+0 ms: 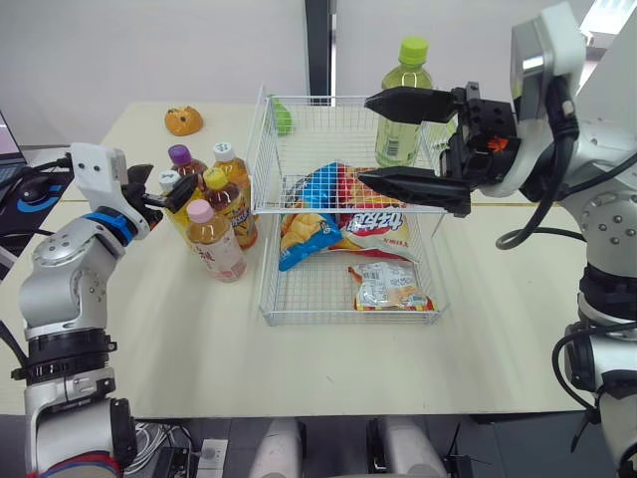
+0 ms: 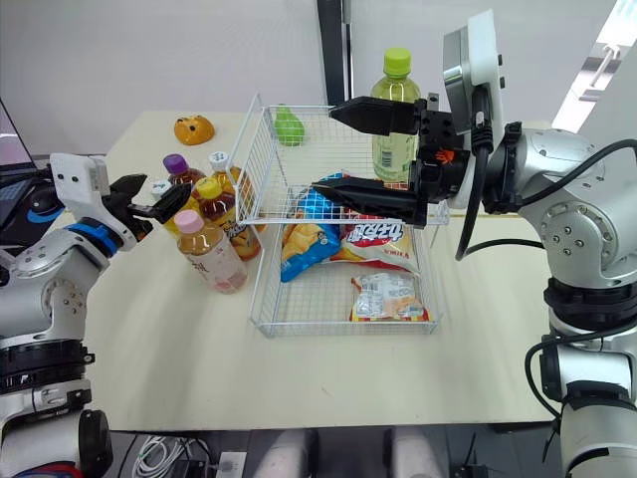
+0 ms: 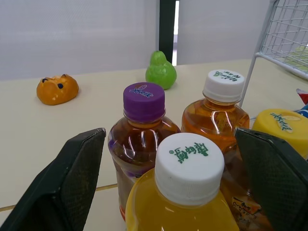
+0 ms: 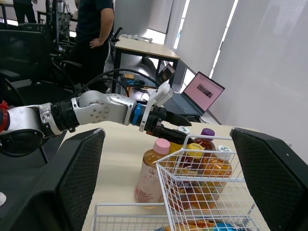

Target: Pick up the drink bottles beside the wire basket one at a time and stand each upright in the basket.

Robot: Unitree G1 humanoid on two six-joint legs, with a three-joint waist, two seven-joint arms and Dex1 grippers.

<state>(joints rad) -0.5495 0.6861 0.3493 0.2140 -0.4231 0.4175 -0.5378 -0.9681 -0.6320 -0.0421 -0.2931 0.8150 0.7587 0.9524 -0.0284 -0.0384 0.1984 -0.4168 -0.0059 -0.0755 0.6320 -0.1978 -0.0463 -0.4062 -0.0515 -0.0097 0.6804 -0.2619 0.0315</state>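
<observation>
Reaching into the cluster of bottles is the step in hand. The left gripper (image 1: 164, 187) has its fingers spread wide to either side of a white-capped yellow bottle (image 3: 189, 168) and is not yet pressing on it. Five bottles stand packed together on the table (image 1: 199, 339) at the basket's (image 1: 348, 321) 9 o'clock. Touching or just beside the yellow one are a purple-capped bottle (image 3: 143, 101), a second white-capped bottle (image 3: 223, 85), a yellow-capped bottle (image 3: 284, 130) and a pink-capped bottle (image 1: 214, 239).

The right gripper (image 1: 366, 139) hangs over the basket, jaws wide and empty. A green-capped bottle (image 1: 402, 100) stands at the basket's 1 o'clock corner; I cannot tell whether it is inside or just behind. Snack bags (image 1: 383, 224) cover much of the basket floor.

The next move likely calls for pinching the bottle below its cap, lifting it straight up clear of its neighbours, then carrying it toward 3 o'clock over the rim to a bare patch of wire.
</observation>
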